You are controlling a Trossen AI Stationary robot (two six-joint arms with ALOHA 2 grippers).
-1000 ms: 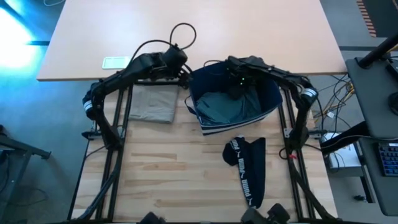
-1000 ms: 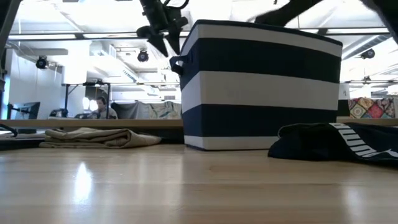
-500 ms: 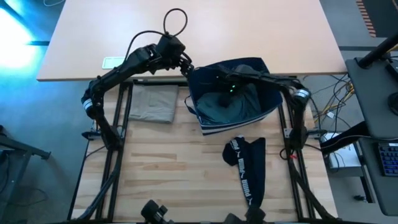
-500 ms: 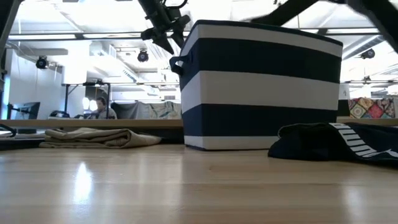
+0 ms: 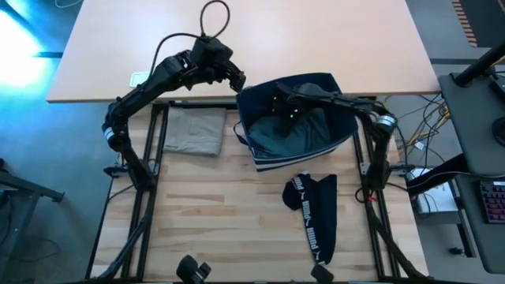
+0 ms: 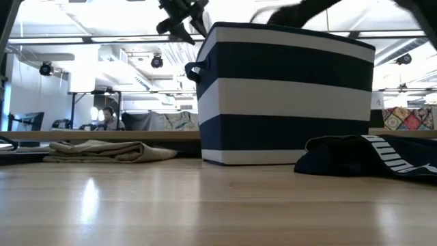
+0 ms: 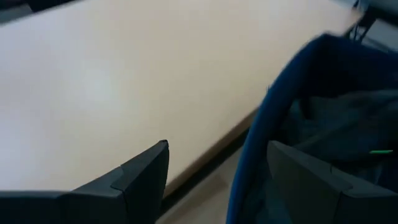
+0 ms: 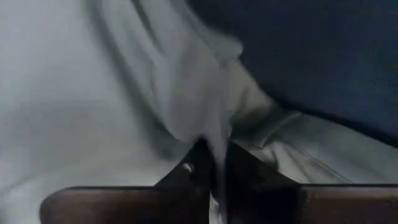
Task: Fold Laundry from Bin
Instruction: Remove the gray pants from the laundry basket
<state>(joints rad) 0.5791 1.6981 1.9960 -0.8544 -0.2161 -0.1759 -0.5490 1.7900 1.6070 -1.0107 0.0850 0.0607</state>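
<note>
Wood planks made up the tabletop (image 5: 205, 213) under my two arms, and the bin (image 5: 344, 130) stood on it near the far edge. I used that bin as my marker for everything else.

My right pincer (image 5: 278, 101) was down inside the bin, near its middle. Its two fingers were pressed together on a fold of the teal-green garment (image 5: 288, 138), which filled the bottom of the bin. In my right wrist view the cloth went straight down between the fingertips (image 8: 194, 165).

My left pincer (image 5: 237, 80) hung in the air just past the bin's far left corner, above its rim. Its fingers (image 7: 146, 171) stood apart and held nothing. One finger was outside the blue wall and the other looked to be over the inside.

Left of the bin lay the beige garment (image 5: 193, 130), folded flat on the tabletop. In front of the bin, toward the near edge, lay the navy garment (image 5: 316, 209) with white letters, touching nothing else. Far off to the left of the bin, on the pale desk (image 5: 331, 39) behind, sat a small white flat device (image 5: 146, 79).
</note>
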